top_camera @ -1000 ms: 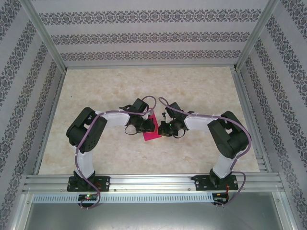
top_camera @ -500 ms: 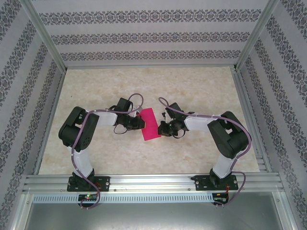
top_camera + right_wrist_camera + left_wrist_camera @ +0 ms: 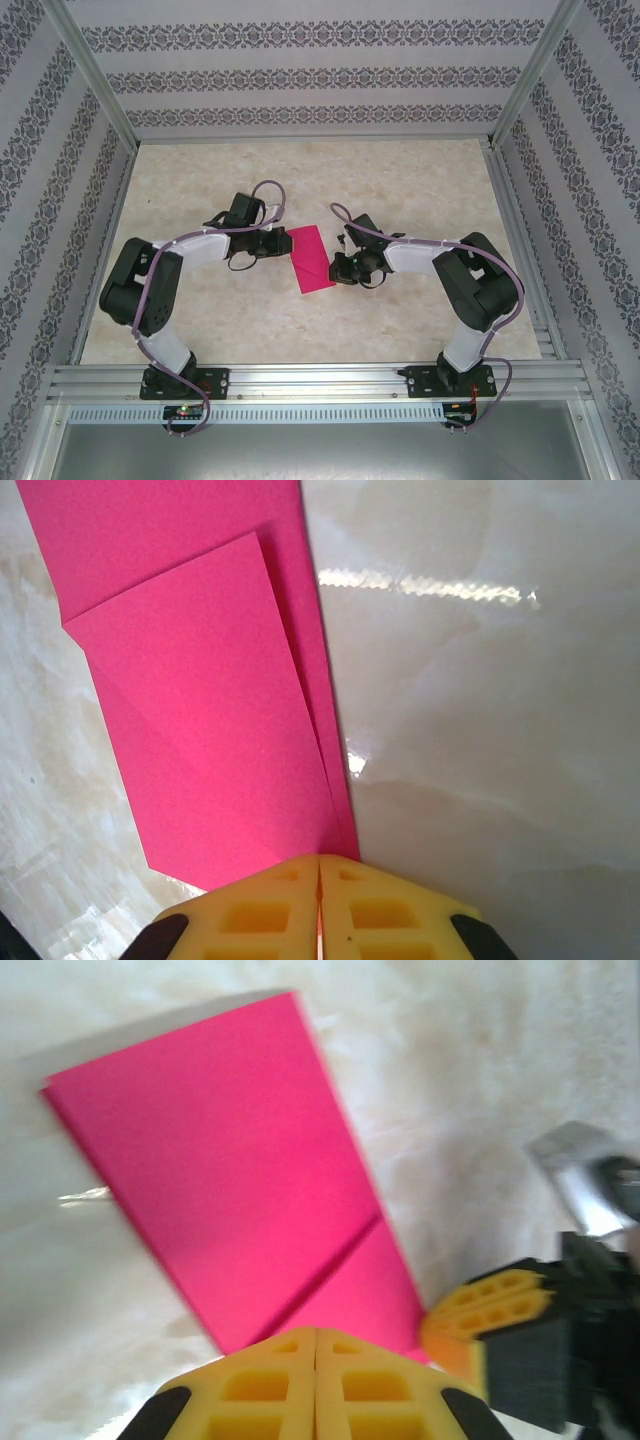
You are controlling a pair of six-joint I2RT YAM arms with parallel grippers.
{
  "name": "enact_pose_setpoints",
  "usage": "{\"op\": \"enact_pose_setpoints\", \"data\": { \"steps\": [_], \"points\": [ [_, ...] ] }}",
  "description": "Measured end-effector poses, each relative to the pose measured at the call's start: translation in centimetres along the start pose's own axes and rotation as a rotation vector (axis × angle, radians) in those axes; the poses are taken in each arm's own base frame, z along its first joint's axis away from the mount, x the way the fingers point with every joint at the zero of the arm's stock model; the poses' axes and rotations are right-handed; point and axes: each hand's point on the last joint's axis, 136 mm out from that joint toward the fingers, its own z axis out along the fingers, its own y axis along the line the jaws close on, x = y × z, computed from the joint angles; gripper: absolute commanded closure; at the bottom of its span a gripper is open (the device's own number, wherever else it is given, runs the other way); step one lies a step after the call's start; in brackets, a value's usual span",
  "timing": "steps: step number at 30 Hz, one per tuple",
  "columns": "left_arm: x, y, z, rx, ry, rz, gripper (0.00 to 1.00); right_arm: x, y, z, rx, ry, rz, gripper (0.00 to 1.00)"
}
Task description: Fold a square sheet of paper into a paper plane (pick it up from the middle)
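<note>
Marble-look tabletop (image 3: 400,180), across the frame. Magenta folded sheet of paper (image 3: 312,258), flat at frame centre, with a diagonal crease. Left gripper (image 3: 316,1335), jaws closed, just left of the sheet. Right gripper (image 3: 320,865), jaws closed at the sheet's right edge; grip on the paper cannot be told.

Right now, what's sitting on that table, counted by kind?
Folded pink paper sheet: 1
Robot arms: 2 (left arm, right arm)
Total: 3
</note>
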Motion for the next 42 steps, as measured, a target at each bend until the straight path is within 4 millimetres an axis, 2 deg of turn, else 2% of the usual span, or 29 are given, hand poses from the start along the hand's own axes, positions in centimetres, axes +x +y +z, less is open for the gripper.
{"op": "enact_pose_setpoints", "data": {
  "steps": [3,6,13,20,24,27,32,36,42],
  "points": [
    [0.7,-2.0,0.1,0.026,0.006,0.025,0.92,0.1,-0.1,-0.2,0.01,-0.001,0.003,0.91],
    [2.1,-2.3,1.1,0.027,0.048,0.024,0.93,0.0,-0.3,-0.3,0.023,-0.002,0.007,0.91],
    [4.8,0.2,4.1,-0.038,0.145,-0.048,0.95,-0.6,0.8,-1.1,0.033,-0.03,-0.017,0.89],
    [5.1,1.3,4.7,-0.08,0.147,-0.063,0.96,-1.9,4.3,-1.8,0.004,-0.083,-0.085,0.89],
    [5.0,1.4,4.8,-0.083,0.147,-0.064,0.96,-2.2,5.8,-0.8,-0.007,-0.074,-0.103,0.9],
    [5.0,1.4,4.8,-0.084,0.147,-0.064,0.96,-2.2,5.7,0.2,0.003,-0.057,-0.1,0.91],
    [5.0,1.4,4.8,-0.083,0.147,-0.064,0.96,-2.1,4.1,1.5,0.053,-0.036,-0.076,0.92],
    [4.9,1.1,4.8,-0.069,0.145,-0.07,0.95,-2.3,3.1,1.8,0.072,-0.034,-0.057,0.92],
    [4.1,0.2,5.0,-0.028,0.118,-0.085,0.95,-2.4,2.8,1.8,0.075,-0.034,-0.051,0.92]
  ]
}}
